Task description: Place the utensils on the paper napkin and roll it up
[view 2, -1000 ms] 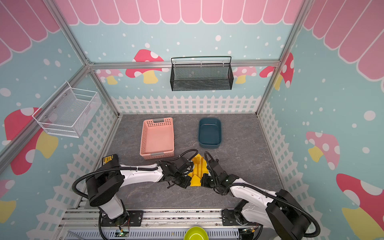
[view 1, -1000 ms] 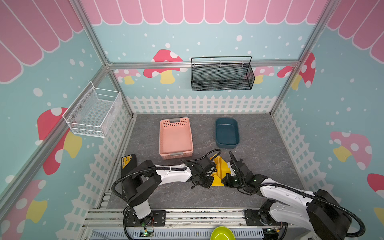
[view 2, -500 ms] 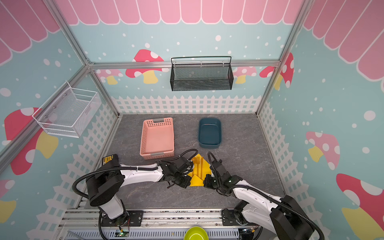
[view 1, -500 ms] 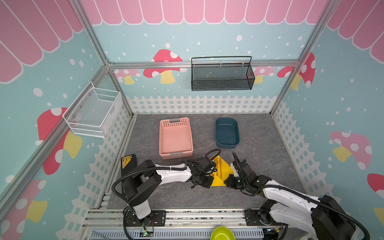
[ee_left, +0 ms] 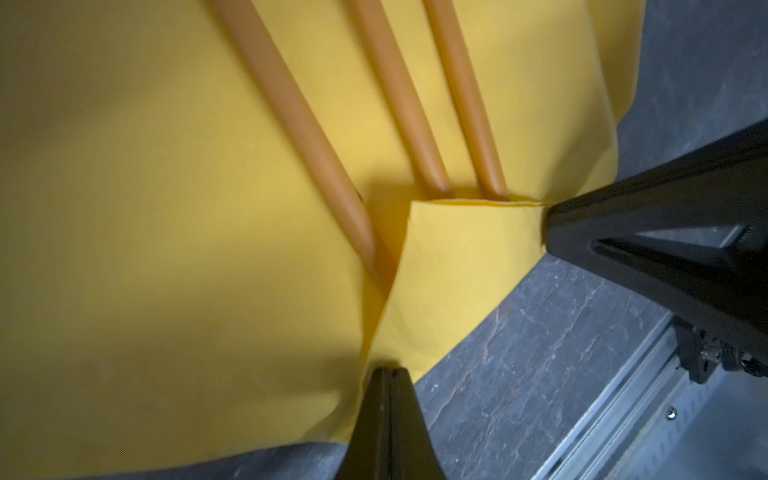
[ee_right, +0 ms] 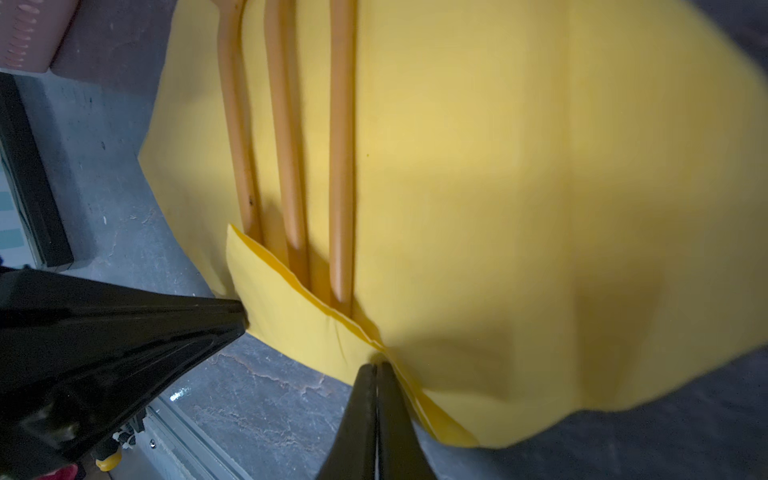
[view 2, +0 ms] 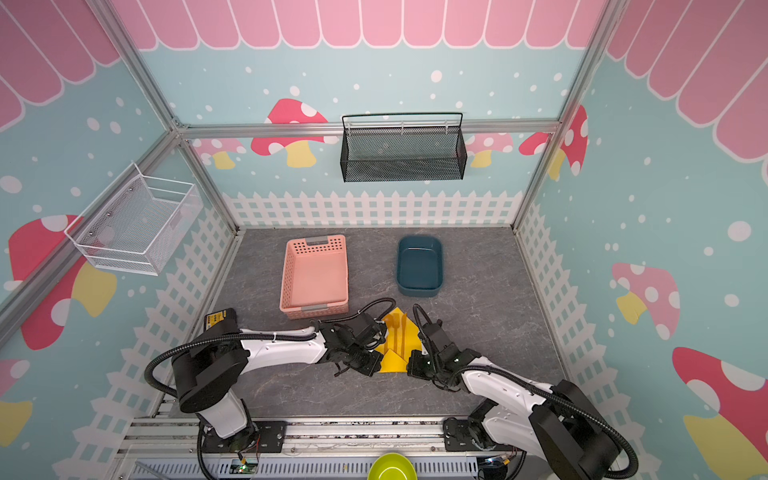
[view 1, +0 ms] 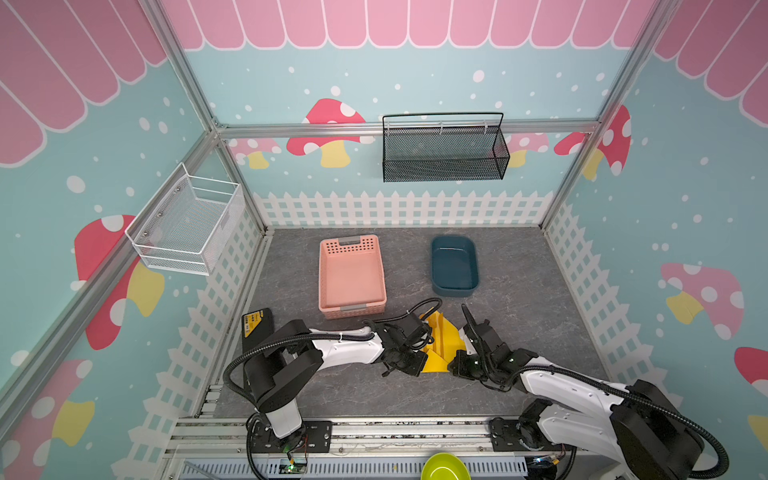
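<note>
The yellow paper napkin [view 1: 446, 338] [view 2: 395, 359] lies on the grey floor near the front, between both arms. Three orange-yellow utensils [view 2: 400, 330] lie side by side on it, and their handles [ee_left: 299, 116] [ee_right: 343, 124] run toward its near edge. That edge is folded up into a small flap [ee_left: 453, 266] [ee_right: 291, 316] over the handle ends. My left gripper [view 1: 419, 358] [ee_left: 388, 372] is shut on one end of the flap's crease. At the other end my right gripper [view 1: 456, 360] [ee_right: 376, 368] is shut on the napkin.
A pink slotted basket [view 1: 351, 243] and a dark blue tub [view 1: 453, 240] stand behind the napkin. A black-and-yellow block [view 1: 257, 322] lies at the left fence. Wire baskets hang on the left wall [view 1: 187, 224] and back wall [view 1: 444, 149]. A green bowl [view 1: 444, 467] sits below the front rail.
The right arm has shifted slightly away from the napkin's middle. Both grippers stay shut at the napkin's near edge, and the utensils have not moved.
</note>
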